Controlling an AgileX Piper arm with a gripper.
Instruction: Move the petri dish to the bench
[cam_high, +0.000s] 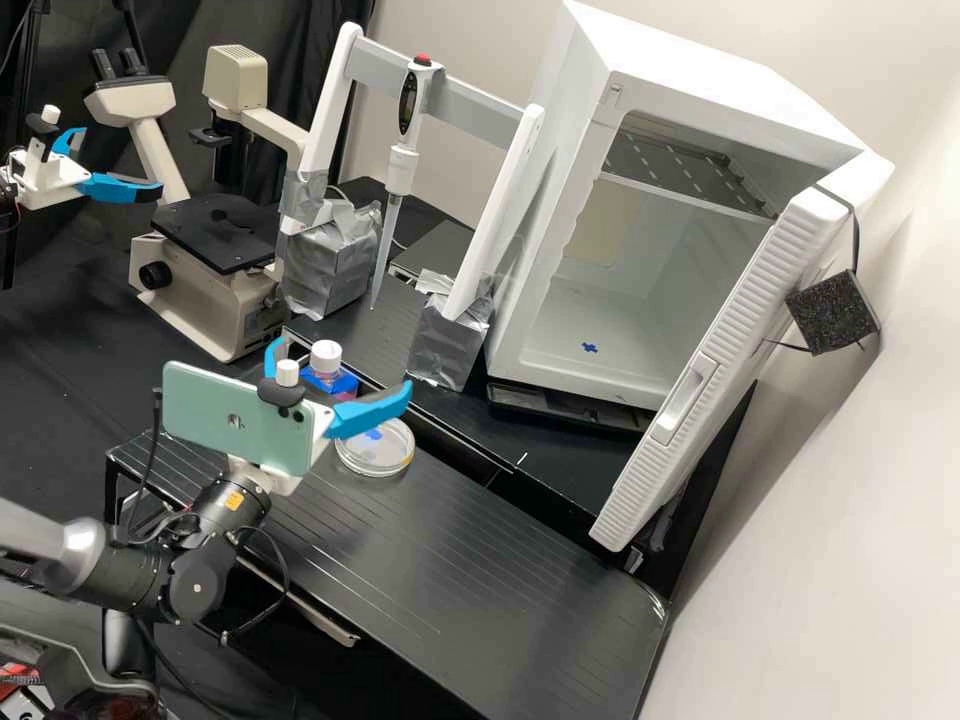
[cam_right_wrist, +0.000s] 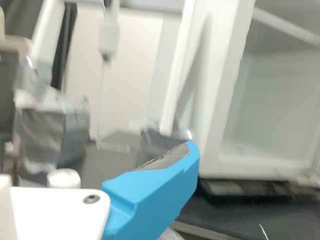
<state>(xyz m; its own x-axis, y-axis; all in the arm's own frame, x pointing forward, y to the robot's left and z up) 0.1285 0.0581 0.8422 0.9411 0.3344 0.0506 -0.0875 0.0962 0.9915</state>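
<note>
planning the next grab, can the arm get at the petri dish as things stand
Probably yes: the open pincer hangs close by and the petri dish lies on the ridged black platform, though the white-capped bottle close behind leaves less room there.

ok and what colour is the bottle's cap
White; the cap shows best in the high view.

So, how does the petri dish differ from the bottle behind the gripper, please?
The petri dish is low and wide, while the bottle is narrower and stands taller. The dish has a clear top; the bottle has an opaque white cap. Both are near the open gripper in the high view.
</note>
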